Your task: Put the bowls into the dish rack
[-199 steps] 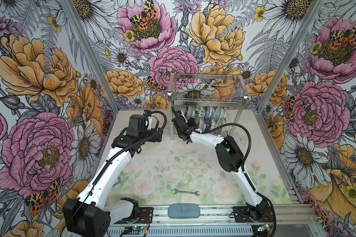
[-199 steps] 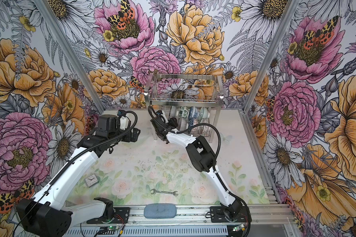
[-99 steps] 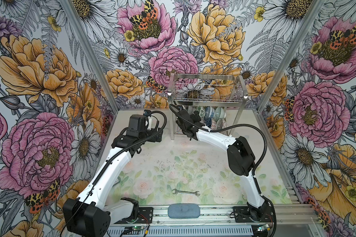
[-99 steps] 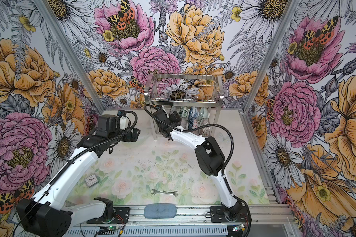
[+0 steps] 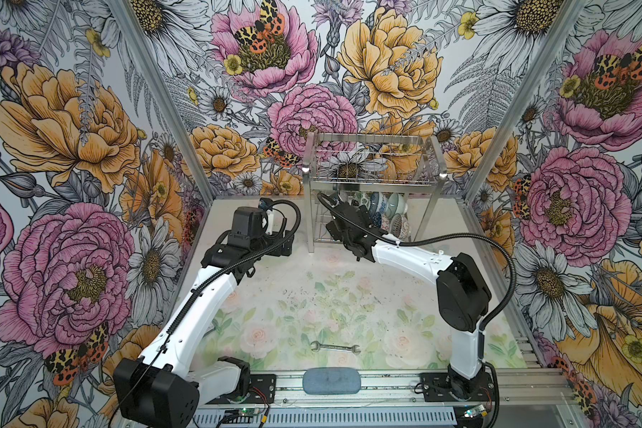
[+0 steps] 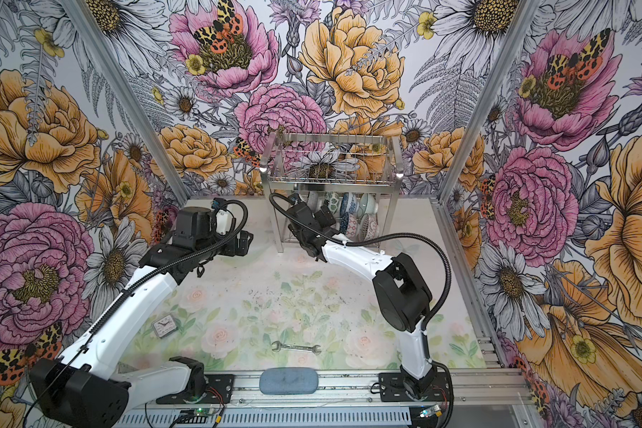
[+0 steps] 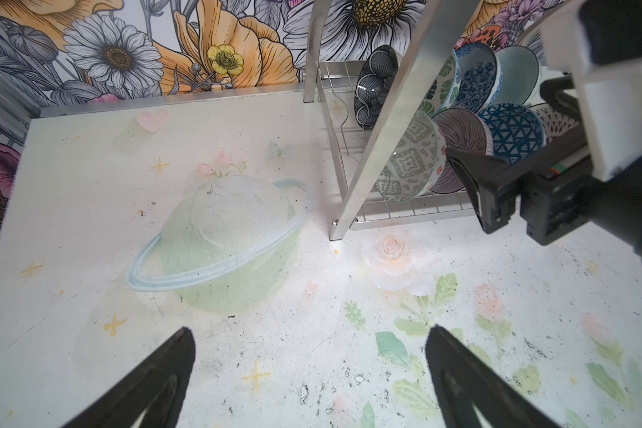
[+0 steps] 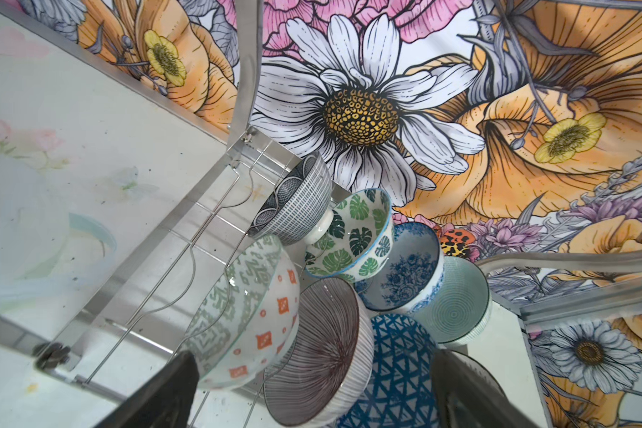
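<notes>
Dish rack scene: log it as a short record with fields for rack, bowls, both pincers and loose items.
Dish rack: two-tier, at the far edge of the table
Bowls: at least seven, on edge in the lower tier
Left pincer: open, empty, over bare table left of the rack
Right pincer: open, at the front-row bowls
Loose items: wrench, small clock, both on the table

White arm links (image 5: 208, 296), black joints (image 5: 462, 292), ribbed cables (image 5: 460, 236)

Robot lab booth, floral walls (image 5: 71, 148), aluminium frame (image 5: 161, 100) — rail-mounted arms (image 5: 208, 296)
</notes>
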